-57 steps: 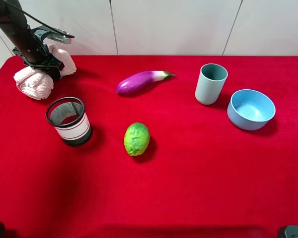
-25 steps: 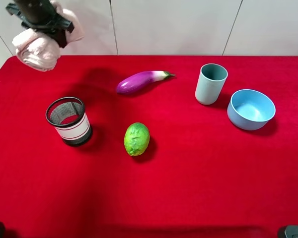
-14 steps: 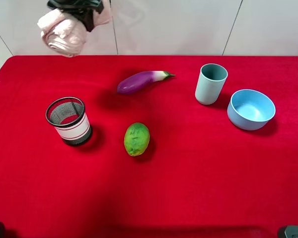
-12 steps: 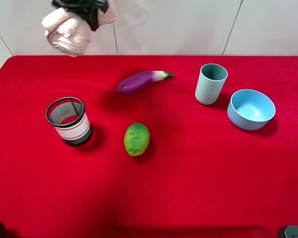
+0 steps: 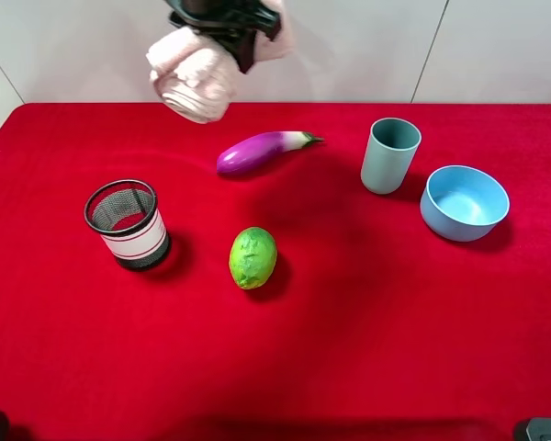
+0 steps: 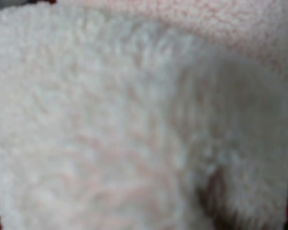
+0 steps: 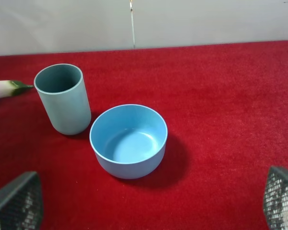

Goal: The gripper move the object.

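The pale pink rolled towel (image 5: 195,81) hangs high in the air above the table's back edge, left of centre, behind the purple eggplant (image 5: 257,151). My left gripper (image 5: 228,20) is shut on its middle from above. The towel's pile (image 6: 134,120) fills the left wrist view and hides the fingers there. My right gripper (image 7: 153,218) is open and empty, its two mesh-padded fingertips (image 7: 17,201) low at the corners of the right wrist view, in front of the blue bowl (image 7: 128,140).
On the red tablecloth (image 5: 395,349) stand a black mesh pen cup (image 5: 127,222) at the left, a green lime-like fruit (image 5: 253,257) in the middle, a grey-green cup (image 5: 390,153) and the blue bowl (image 5: 464,202) at the right. A white wall runs behind.
My left gripper has lifted the towel off the table's back left corner and carried it to the right, now above the area behind the eggplant. Nothing else has moved.
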